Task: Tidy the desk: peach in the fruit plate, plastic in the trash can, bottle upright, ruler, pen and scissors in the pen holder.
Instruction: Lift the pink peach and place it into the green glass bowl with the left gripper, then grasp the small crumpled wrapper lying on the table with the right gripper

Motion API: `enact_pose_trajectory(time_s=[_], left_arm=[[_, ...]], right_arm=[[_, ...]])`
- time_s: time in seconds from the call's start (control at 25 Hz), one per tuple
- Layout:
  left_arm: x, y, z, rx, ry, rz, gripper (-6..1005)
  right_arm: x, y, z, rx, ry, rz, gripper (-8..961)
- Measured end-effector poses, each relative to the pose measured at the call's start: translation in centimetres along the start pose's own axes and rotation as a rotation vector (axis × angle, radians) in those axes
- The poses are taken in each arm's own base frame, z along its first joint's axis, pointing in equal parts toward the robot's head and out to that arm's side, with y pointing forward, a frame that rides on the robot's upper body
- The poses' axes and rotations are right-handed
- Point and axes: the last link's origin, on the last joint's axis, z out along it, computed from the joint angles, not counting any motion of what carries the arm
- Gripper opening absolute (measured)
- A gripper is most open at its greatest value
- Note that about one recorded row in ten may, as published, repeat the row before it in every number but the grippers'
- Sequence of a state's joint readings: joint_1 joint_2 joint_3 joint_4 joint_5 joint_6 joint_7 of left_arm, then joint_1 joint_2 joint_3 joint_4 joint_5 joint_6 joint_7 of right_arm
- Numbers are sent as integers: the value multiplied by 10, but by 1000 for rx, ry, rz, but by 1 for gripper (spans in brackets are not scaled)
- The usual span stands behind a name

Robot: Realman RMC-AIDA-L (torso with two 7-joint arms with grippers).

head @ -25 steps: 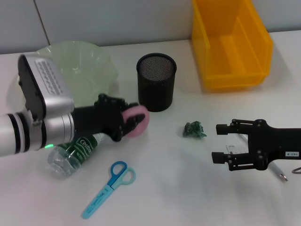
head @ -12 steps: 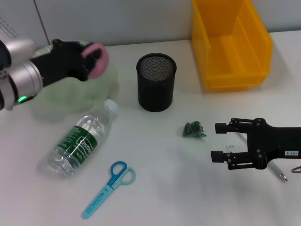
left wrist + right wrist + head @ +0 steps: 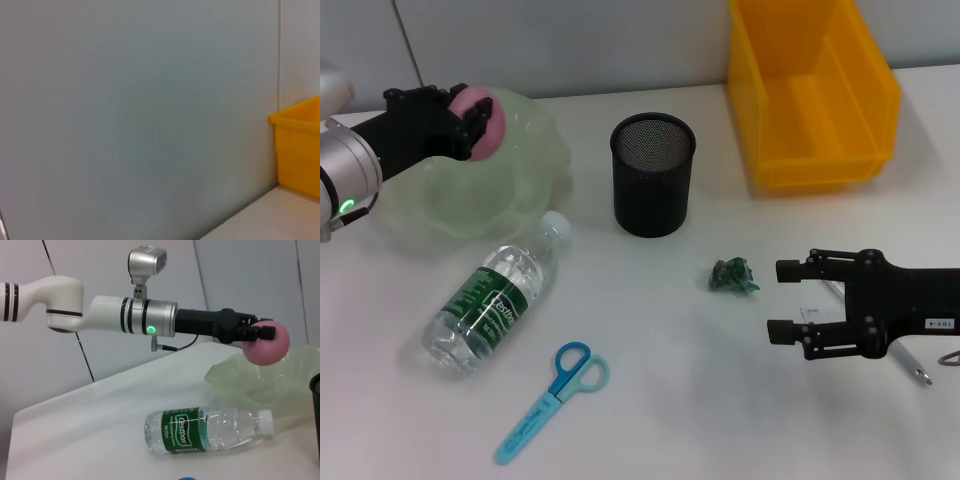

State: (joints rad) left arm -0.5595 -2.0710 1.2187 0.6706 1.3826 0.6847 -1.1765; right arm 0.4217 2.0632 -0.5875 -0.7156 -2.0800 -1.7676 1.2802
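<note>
Now | left hand (image 3: pixel 470 118) grasping peach (image 3: pixel 482 120) above fruit plate (image 3: pixel 525 185) | right hand (image 3: pixel 782 300) released

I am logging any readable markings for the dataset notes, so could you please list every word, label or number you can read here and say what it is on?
"Cestbon": green label of the bottle lying on its side; the small print beneath is too small to read.
White label on the right gripper body: a short code, too small to read.
Scissors handle: faint print, unreadable.
No text shows on the peach, held by the left gripper, or on the fruit plate.
</note>
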Motion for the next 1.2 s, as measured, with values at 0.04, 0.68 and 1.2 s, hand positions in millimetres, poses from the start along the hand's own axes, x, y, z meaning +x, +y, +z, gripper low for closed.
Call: enact_pose_trajectory(time_s=[0.04,0.68,1.2], left_arm=[[0,0,0,0,0,0,178],[8,24,-29,-203,121,26,798],[-28,83,-71,-599,57,6,840]], right_arm=[[0,0,0,0,0,0,826],[-10,1,-21,44,-65,10,826],[-24,-17,-72,281,25,174,826]])
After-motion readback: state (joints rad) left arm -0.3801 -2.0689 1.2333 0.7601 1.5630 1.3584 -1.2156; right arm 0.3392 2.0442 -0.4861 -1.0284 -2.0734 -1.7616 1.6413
